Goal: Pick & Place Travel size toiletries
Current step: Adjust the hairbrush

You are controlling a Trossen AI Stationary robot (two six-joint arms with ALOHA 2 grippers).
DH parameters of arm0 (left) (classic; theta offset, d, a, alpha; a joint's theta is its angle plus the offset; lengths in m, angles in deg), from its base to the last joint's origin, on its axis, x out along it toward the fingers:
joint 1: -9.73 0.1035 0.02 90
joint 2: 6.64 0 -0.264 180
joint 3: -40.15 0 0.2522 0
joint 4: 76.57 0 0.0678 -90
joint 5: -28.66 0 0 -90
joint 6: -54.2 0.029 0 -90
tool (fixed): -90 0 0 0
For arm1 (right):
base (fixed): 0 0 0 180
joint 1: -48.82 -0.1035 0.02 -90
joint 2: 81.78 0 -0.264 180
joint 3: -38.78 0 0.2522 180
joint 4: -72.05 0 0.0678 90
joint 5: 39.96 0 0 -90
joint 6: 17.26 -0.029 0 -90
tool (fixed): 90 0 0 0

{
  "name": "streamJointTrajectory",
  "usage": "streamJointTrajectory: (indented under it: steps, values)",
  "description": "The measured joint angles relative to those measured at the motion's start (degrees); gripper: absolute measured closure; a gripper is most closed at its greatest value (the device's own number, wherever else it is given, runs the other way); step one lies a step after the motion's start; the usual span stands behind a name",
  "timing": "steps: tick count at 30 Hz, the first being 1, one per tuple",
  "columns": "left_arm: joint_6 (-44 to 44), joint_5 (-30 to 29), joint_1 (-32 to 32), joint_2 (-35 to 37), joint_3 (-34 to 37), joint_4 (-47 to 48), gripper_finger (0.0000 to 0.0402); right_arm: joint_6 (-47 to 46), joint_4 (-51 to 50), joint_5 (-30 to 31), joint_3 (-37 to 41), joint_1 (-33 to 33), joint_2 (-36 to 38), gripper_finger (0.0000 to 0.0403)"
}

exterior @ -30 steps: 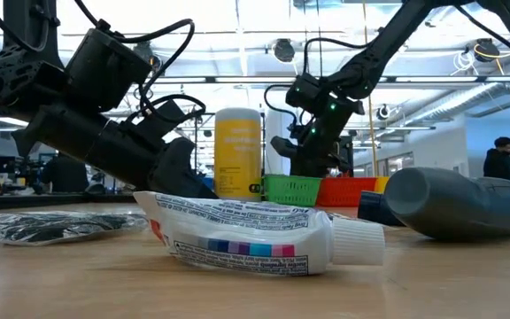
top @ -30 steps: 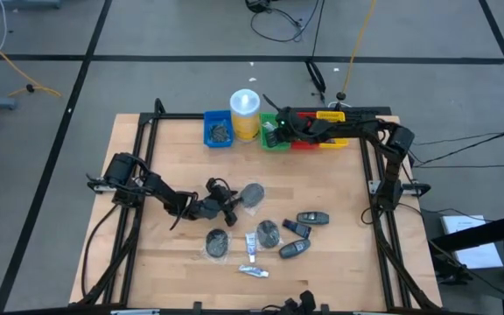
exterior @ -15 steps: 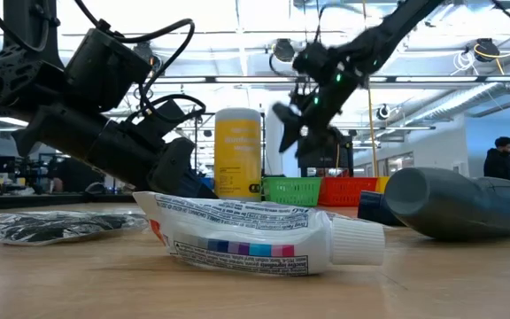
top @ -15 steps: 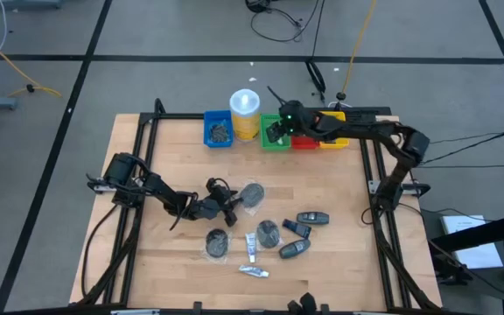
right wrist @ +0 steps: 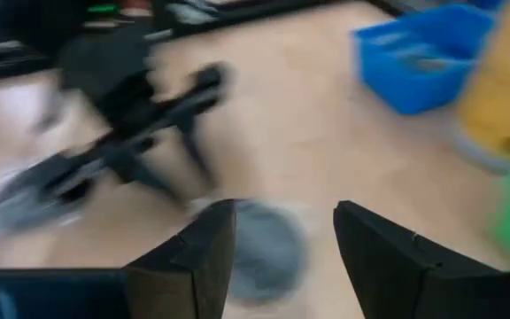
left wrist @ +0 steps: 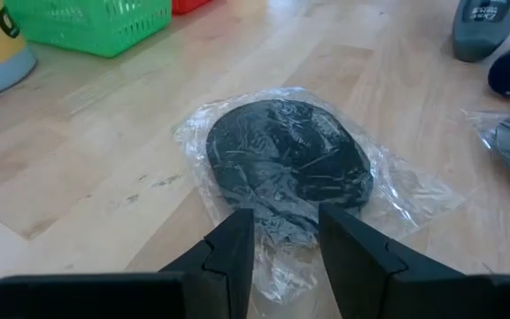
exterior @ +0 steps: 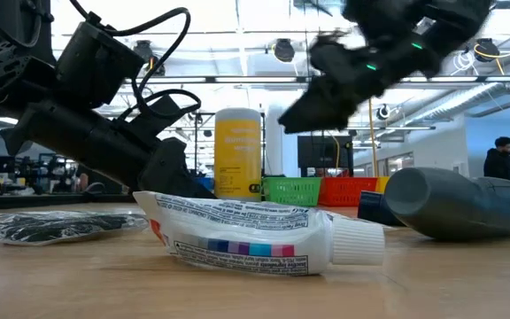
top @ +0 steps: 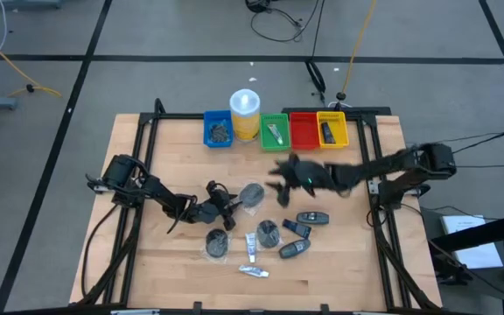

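Left wrist view: left gripper [left wrist: 283, 232] parted slightly, low over wrapped grey disc [left wrist: 286, 161]; right gripper [top: 280, 173] open, empty.

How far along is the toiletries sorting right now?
Partly done: the blue bin, green bin and yellow bin each hold something. The left gripper is closing in on a wrapped grey disc; the right gripper hangs open, empty. Seven other items remain loose.

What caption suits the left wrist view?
Left tool, fingers apart, closing in on a flat round grey disc in clear wrap on the wooden table.
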Motion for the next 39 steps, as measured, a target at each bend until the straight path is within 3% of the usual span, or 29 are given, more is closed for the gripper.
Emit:
streamJointTrajectory:
  steps: [4,8,13,17,22,26,30,34,39]
  values:
    - [1.21,0.02,0.01,0.0,-0.07,-2.65,0.0275,2.84,13.88,1.09,10.59,-5.43,-1.01,0.0223]
    - [3.44,1.77,0.7,0.02,-0.43,-4.82,0.0275,4.63,20.45,4.62,17.17,-8.07,-1.43,0.0223]
    - [4.41,2.51,3.19,0.02,-3.19,-6.23,0.0275,4.98,23.79,4.33,20.44,-8.41,-1.34,0.0223]
    - [7.36,8.09,5.22,0.02,-7.38,-4.24,0.0275,5.63,23.79,4.3,20.63,-8.45,-1.33,0.0224]
    - [18.11,8.85,5.58,0.02,-16.21,7.35,0.0275,7.45,23.26,4.17,20.62,-8.68,-1.35,0.0223]
    - [21.49,7.57,5.6,0.02,-24.05,24.86,0.0275,7.87,22.55,4.15,20.61,-8.77,-1.33,0.0225]
    - [16.48,7.91,6.11,0.02,-28.74,37.24,0.0275,7.88,22.49,4.17,20.61,-8.77,-1.33,0.0227]
    - [13.35,9.41,6.98,0.0,-29.05,40.61,0.0267,7.86,22.49,4.22,20.61,-8.77,-1.33,0.0228]
    - [6.31,14.4,9.58,0.31,-29.05,46.44,0.0215,7.27,20.24,4.16,20.59,-8.77,-1.32,0.0229]
